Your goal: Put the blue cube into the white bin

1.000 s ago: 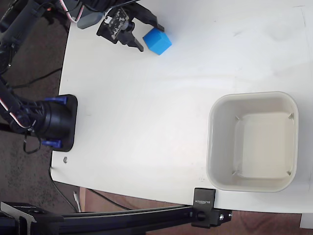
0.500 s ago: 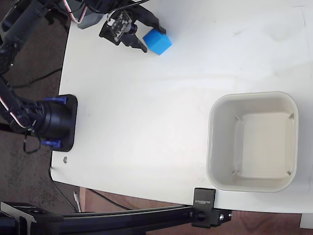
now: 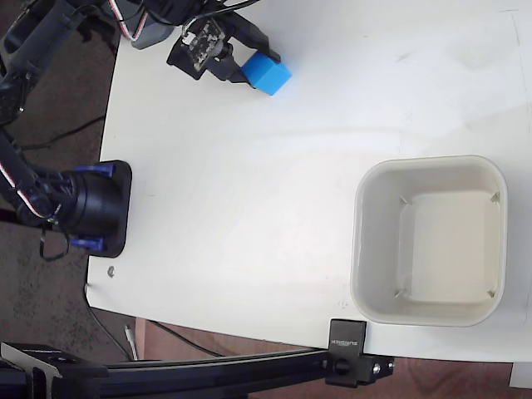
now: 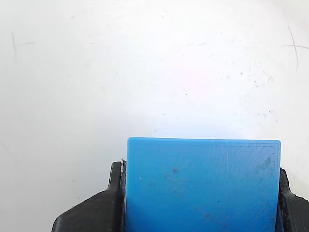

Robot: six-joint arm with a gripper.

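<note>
The claw (image 3: 252,60) pinches the blue cube (image 3: 268,72) between its black fingers (image 4: 89,212), near the top of the white surface (image 3: 249,191) in the fixed view. The white bin (image 3: 430,241) sits well apart, near right.

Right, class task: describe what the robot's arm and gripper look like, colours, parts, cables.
The arm is black with blue-trimmed joints and red-and-white cables. The gripper has black plastic fingers, with a small dark circuit board beside them.
</note>
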